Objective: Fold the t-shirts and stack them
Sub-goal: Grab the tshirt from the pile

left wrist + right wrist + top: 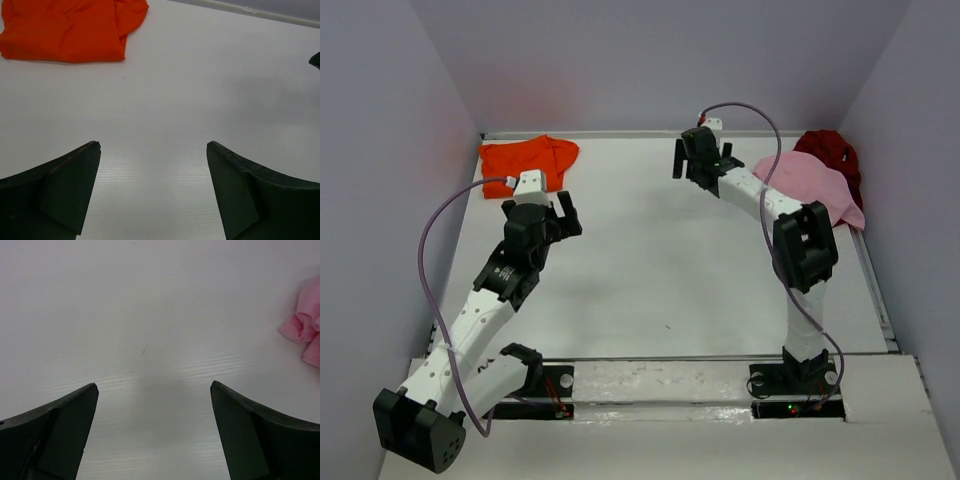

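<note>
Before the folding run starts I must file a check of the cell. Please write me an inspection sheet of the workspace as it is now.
Surface: white table, bare in the middle.
Job's things: orange t-shirt lies flat at the far left corner; pink t-shirt is bunched at the far right, overlapping the dark red t-shirt behind it.
Clutter: nothing seen.
Grippers: left gripper open, empty, above bare table; right gripper open, empty, beside the pink t-shirt.
Cables: a purple cable loops along each arm.
Surroundings: plain grey walls on three sides.
</note>
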You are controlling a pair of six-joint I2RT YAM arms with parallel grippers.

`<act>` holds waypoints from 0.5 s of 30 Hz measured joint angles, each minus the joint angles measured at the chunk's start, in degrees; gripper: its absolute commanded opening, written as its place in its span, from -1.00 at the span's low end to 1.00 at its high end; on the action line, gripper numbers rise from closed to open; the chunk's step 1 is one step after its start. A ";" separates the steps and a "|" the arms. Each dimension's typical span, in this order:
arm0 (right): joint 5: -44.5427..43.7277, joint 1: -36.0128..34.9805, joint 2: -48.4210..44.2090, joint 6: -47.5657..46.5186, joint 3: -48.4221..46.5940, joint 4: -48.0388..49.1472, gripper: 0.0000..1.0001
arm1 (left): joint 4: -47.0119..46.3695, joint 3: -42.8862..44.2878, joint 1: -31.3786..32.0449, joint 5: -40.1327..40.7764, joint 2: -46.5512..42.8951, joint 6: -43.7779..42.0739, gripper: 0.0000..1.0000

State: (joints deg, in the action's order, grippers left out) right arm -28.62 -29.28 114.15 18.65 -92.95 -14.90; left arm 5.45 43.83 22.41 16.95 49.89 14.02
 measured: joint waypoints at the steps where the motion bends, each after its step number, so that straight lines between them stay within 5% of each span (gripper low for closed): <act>1: -0.13 1.84 2.27 0.39 -3.08 -2.08 0.97 | 0.04 0.00 -0.07 0.00 0.13 -0.02 0.93; 5: -1.84 9.64 11.58 1.99 -14.86 -10.45 0.99 | 0.00 0.00 -0.04 -0.55 0.20 -0.02 0.93; 15: -12.74 12.41 12.76 0.90 -16.55 -17.27 0.98 | -0.02 0.00 -0.04 -1.49 0.17 -0.02 0.93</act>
State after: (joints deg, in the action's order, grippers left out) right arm -41.36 -16.86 126.91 19.55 -109.49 -32.16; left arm 5.43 43.83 22.37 15.46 50.06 14.00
